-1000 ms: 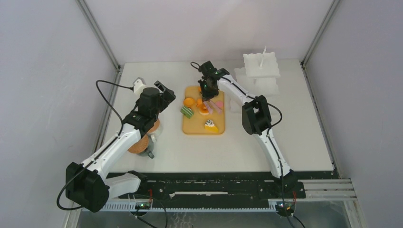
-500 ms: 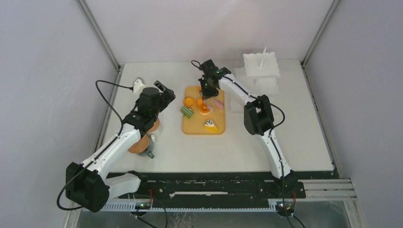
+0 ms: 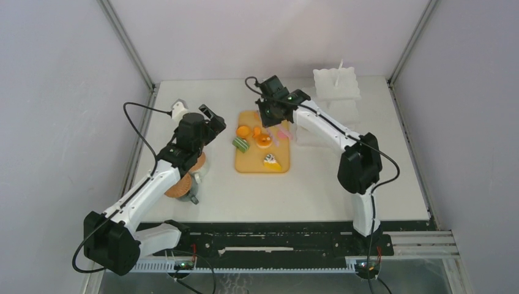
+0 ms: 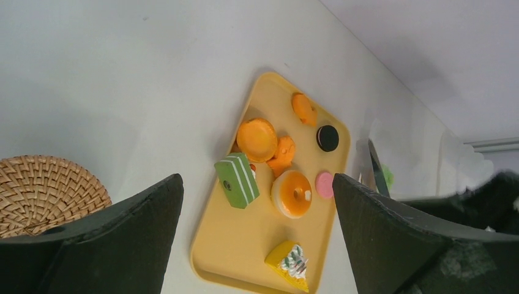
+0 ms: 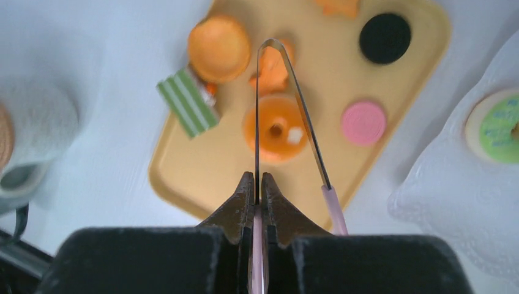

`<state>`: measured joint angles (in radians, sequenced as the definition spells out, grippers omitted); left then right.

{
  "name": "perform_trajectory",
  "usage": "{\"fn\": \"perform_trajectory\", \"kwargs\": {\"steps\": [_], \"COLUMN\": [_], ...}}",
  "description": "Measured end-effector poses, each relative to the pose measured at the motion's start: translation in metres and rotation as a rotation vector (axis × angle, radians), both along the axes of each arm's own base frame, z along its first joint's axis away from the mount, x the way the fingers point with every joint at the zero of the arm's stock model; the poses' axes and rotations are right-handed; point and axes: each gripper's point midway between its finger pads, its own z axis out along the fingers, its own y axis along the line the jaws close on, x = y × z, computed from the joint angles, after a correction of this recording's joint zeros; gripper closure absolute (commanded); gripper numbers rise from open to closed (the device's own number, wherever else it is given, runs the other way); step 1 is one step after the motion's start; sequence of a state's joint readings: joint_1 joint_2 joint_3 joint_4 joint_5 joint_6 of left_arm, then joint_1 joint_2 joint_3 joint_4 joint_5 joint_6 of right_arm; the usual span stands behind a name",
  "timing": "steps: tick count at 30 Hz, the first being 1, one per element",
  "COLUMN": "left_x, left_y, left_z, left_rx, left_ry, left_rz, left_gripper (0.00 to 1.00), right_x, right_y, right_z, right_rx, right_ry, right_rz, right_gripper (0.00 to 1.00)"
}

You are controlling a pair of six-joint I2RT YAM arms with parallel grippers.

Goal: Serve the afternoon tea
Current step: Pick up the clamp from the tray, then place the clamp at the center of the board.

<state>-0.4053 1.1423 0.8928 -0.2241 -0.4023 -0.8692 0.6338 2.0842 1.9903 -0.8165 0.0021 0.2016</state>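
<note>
Toy pastries lie on a yellow-tan board (image 3: pixel 251 164): an orange tart (image 4: pixel 257 139), a green striped slice (image 4: pixel 237 180), an orange ring (image 4: pixel 291 193), a yellow wedge (image 4: pixel 289 264), a pink round (image 5: pixel 363 122) and a black round (image 5: pixel 385 38). My right gripper (image 5: pixel 257 177) hangs over the board's far end, shut on one arm of the thin pink tongs (image 5: pixel 335 211); their other arm sticks out free. My left gripper (image 3: pixel 211 125) hovers open left of the board, holding nothing. A cork coaster (image 4: pixel 43 190) lies under the left arm, with a grey mug (image 3: pixel 194 182) beneath it.
A white tiered stand (image 3: pixel 335 86) rises at the back right, and a green donut (image 5: pixel 499 125) sits on its white plate. A small white part of the left arm shows at the back left. Grey walls enclose the table on three sides.
My right jaws have shut on the tongs' arm, and the right arm's elbow has swung out to the right. The left arm has not moved.
</note>
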Motion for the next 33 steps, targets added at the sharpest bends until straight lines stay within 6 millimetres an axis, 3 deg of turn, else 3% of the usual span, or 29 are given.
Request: {"fn": "perform_trajectory", "kwargs": {"steps": [5,11,15,21,29,33], "left_x": [-0.003,-0.015,-0.027,-0.047,-0.067,-0.069], "left_y": [-0.003,-0.002,0.002,0.0,-0.019,-0.028], "left_z": [0.004,0.022,0.032,0.04,0.025,0.02], "left_rx": [-0.009,-0.034,-0.054,-0.089,-0.07,-0.057], "left_ry": [-0.004,-0.042,-0.053,-0.054,0.009,0.027], "left_rz": [-0.025,-0.042,-0.041,-0.042,-0.061,-0.065], "left_gripper": [0.04,0.05,0.06,0.07,0.07,0.07], "right_x": [-0.072,-0.167,-0.206,-0.217,-0.194,-0.186], "right_y": [0.01,0.016,0.008,-0.031,-0.088,-0.126], "right_z": [0.003,-0.02,-0.036,-0.056,-0.039,-0.043], "right_rx": [-0.046,-0.11,-0.143,-0.159,-0.081,-0.091], "right_ry": [-0.022,-0.008,-0.005,-0.01,-0.107,-0.099], "right_rz": [0.109,0.28,0.318,0.104,-0.418,-0.695], "right_gripper": [1.0,1.0,1.0,1.0,1.0,1.0]}}
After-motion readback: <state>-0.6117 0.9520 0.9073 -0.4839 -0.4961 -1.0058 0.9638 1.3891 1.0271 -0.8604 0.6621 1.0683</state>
